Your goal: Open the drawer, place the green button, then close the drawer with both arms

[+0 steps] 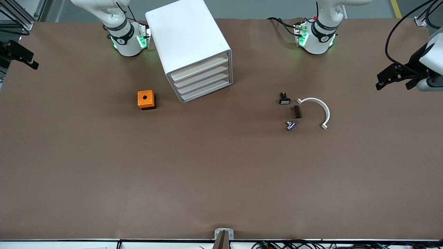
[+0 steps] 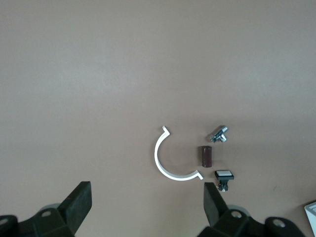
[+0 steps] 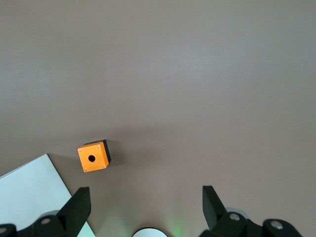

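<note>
**Both claws open, drawers shut, button on the tabletop**

The left claw [image 1: 396, 77] hangs over the tabletop at the left arm's end. Its fingers [image 2: 79, 200] are spread wide and hold nothing. The right claw [image 1: 20, 55] hangs over the tabletop at the right arm's end, also spread wide and empty, as the right wrist view shows [image 3: 145, 197]. The left arm is moving; the right arm waits.

The button [image 1: 290, 125] lies on its side on the bare tabletop, toward the left arm's end. It is in a small cluster of parts well in from every edge, and it looks silvery from here. Just beside it, farther from the front camera, is a brown chip [image 1: 296, 111]. Farther again is a black button with a white face [image 1: 284, 99]. A white half ring [image 1: 316, 110] curves around the cluster on the side toward the left arm's end, without touching the parts.

The white drawer cabinet [image 1: 193, 52] stands near the edge where the bases are, between them and closer to the right arm's base. Its four drawers are all shut. An orange box [image 1: 146, 99] with a round hole in its top sits beside the cabinet, toward the right arm's end.
</note>
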### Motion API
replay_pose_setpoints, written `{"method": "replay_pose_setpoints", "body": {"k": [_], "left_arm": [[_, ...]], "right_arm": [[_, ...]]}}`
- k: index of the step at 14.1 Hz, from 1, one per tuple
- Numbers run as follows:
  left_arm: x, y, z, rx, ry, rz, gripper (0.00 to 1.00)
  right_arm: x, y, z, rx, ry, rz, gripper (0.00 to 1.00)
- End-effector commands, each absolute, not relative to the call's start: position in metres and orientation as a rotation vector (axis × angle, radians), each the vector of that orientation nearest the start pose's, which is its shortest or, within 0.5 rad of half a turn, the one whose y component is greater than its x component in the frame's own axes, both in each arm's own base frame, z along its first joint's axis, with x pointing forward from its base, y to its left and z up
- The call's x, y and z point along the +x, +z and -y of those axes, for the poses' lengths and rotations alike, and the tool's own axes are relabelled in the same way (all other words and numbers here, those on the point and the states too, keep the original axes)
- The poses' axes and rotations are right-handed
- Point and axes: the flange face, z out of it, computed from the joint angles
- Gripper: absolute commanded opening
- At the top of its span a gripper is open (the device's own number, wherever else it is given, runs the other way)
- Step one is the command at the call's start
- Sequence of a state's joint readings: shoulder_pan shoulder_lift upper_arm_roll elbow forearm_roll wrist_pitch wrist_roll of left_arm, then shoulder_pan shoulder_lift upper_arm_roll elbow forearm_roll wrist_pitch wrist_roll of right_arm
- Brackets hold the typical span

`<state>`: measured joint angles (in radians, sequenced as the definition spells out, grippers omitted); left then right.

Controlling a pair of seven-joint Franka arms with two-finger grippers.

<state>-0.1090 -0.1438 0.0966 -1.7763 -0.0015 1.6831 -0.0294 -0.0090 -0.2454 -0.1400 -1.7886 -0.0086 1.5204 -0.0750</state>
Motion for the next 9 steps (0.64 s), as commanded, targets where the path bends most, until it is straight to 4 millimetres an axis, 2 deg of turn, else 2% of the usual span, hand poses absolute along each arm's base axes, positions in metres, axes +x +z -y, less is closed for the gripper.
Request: {"method": "replay_pose_setpoints", "body": {"k": [1,2,9], "left_arm": [[0.516,0.645,0.003,-3.155,-0.110,0.021,1.00],[0.516,0.653,0.002,-3.155,-0.105,0.028,1.00],[0.516,0.665,0.010,-3.156,-0.124,0.024,1.00]], "right_arm": [[0.460,0.649,0.076,-3.112,0.013,-0.106,1.00],[0.460,0.648,0.076,-3.112,0.020,-0.105,1.00],[0.461,0.649,0.075,-3.112,0.013,-0.101,1.00]]}}
